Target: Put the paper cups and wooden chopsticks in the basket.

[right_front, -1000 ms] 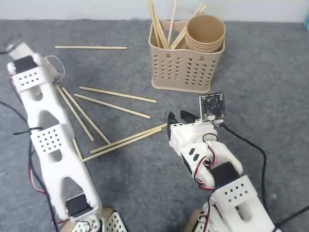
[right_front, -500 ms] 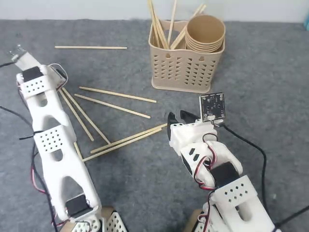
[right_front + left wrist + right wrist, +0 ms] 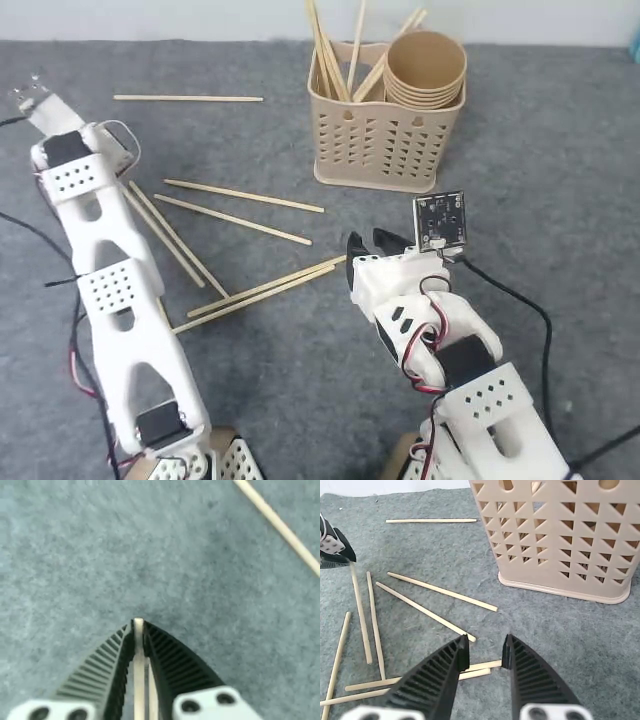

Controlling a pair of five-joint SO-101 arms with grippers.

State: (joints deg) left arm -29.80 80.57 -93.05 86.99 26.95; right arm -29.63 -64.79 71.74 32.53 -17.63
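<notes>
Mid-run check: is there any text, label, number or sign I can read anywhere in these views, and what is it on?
No text can be read.
The basket, paper cups and chopsticks show no print.
The small circuit board on the right arm's wrist may carry markings, but they are too small to read.

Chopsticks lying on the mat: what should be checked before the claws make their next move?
1. Left claw shut on a chopstick: ok.
2. That chopstick lifted off the mat: cannot tell.
3. Right claw open: ok.
4. Chopstick pair by the right claw: ok.
5. Basket upright, paper cups inside: ok.
6. All chopsticks in: not ok, loose chopsticks lie on the mat.
</notes>
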